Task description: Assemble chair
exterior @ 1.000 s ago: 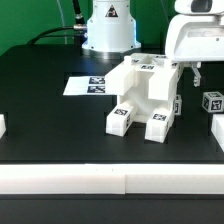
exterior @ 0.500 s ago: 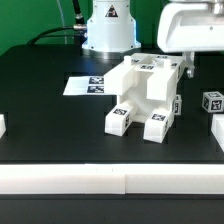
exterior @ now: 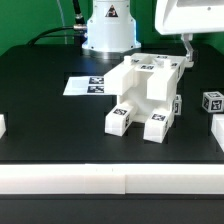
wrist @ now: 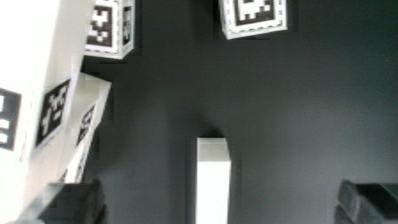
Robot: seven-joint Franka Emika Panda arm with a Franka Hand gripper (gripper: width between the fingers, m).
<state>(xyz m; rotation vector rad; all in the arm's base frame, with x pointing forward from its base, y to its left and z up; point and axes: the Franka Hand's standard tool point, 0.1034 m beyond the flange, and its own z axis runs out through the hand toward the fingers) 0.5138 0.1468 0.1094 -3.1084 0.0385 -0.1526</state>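
The partly built chair [exterior: 148, 92], matte white blocks with tags, stands mid-table; its tagged side also shows in the wrist view [wrist: 71, 100]. A small tagged cube [exterior: 212, 101] sits to its right in the exterior view, and appears in the wrist view [wrist: 254, 15]. A white bar [wrist: 214, 180] lies on the black table far below, between my fingers. My gripper [exterior: 198, 50] hangs level with the chair's top, just beside its upper right corner, apart from it. In the wrist view the gripper [wrist: 221, 205] is open and empty, jaws wide apart.
The marker board [exterior: 85, 86] lies behind the chair on the exterior view's left. A white piece [exterior: 219, 128] is at the right edge, another [exterior: 2, 126] at the left edge. A white ledge [exterior: 110, 178] runs along the front. The robot base [exterior: 108, 25] stands behind.
My gripper has risen beside the chair's upper right part to about level with its top. The chair and cube have not moved.
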